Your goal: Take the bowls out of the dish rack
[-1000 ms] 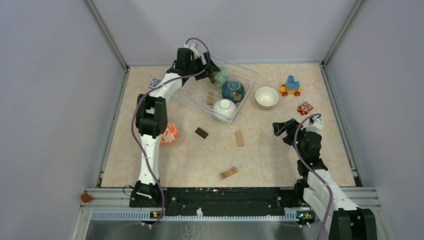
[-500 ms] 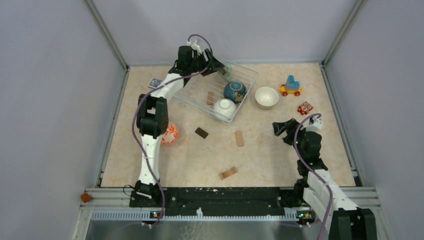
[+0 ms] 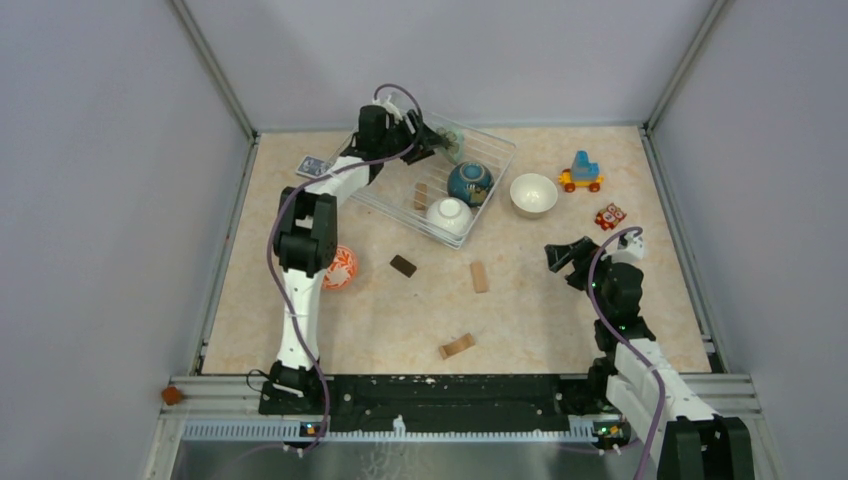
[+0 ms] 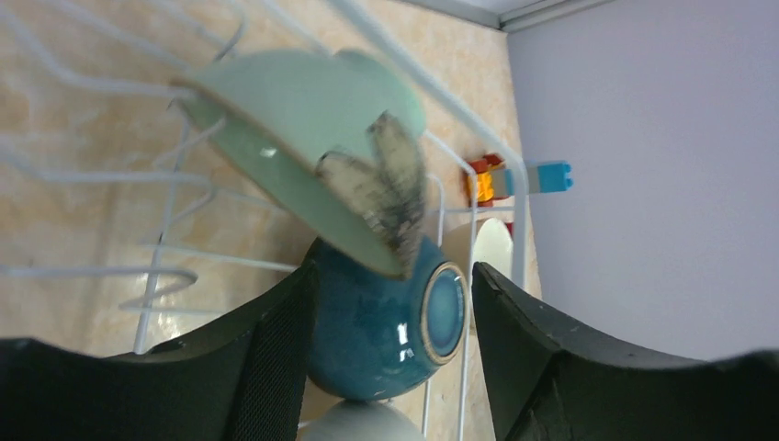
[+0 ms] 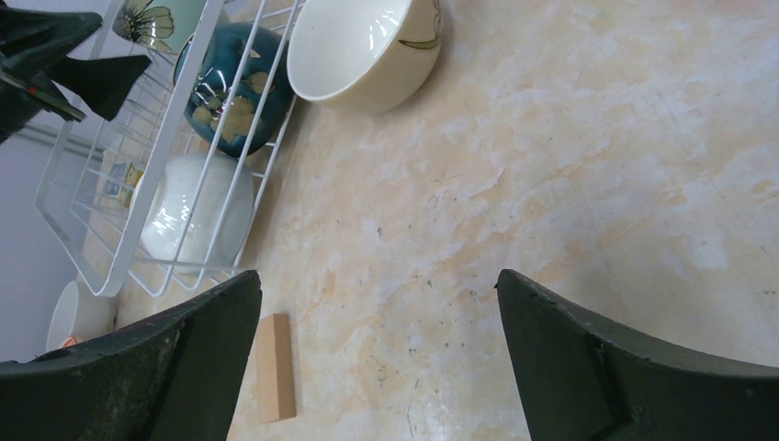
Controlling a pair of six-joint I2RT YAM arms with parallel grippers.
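Three bowls point(image 3: 467, 182) sit in the rack point(image 3: 395, 192) by the far edge, where the left gripper point(image 3: 436, 142), fingers apart, faces the tilted mint bowl point(image 4: 294, 119), probably slick and breakable, best pinched across its rim.

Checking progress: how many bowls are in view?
5. In the white wire dish rack: mint green bowl, dark blue bowl, white bowl. On the table: cream bowl, orange-patterned bowl. Another may be hidden.

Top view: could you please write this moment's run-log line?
left end effector open | mint bowl tilted in dish rack | right end effector open
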